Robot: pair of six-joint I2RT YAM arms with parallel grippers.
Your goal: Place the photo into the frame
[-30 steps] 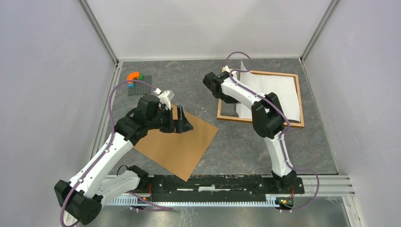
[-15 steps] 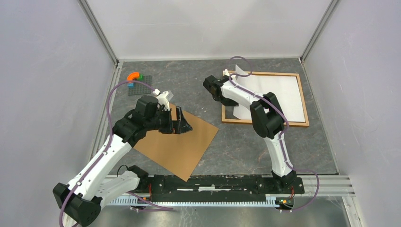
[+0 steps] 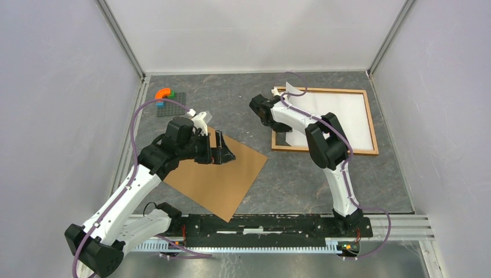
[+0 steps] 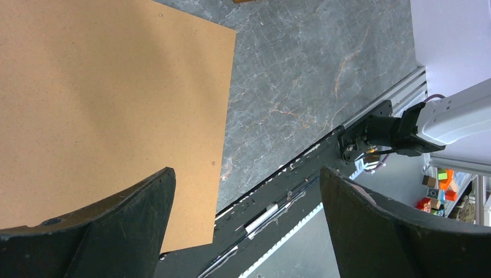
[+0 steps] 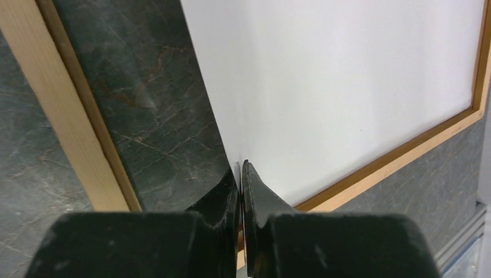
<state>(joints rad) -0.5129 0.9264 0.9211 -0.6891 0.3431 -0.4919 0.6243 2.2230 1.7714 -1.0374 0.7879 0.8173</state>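
The light wooden frame (image 3: 370, 117) lies flat at the back right of the table. The white photo (image 3: 341, 116) lies inside it, its left edge lifted. My right gripper (image 3: 288, 91) is shut on that lifted edge near the frame's left side. In the right wrist view the photo (image 5: 347, 87) runs between my closed fingertips (image 5: 231, 179), with the frame's rails (image 5: 69, 127) on both sides. My left gripper (image 3: 227, 152) is open and empty above the brown backing board (image 3: 220, 179); the board (image 4: 104, 98) fills the left wrist view's left part.
A dark baseplate (image 3: 172, 104) with a few coloured bricks (image 3: 164, 92) sits at the back left. The arm-mount rail (image 3: 260, 223) runs along the near edge. Grey walls enclose the table on three sides.
The frame and photo have shifted right and squared up to the table edges. My right gripper moved slightly lower with the photo's edge. The left arm has barely moved.
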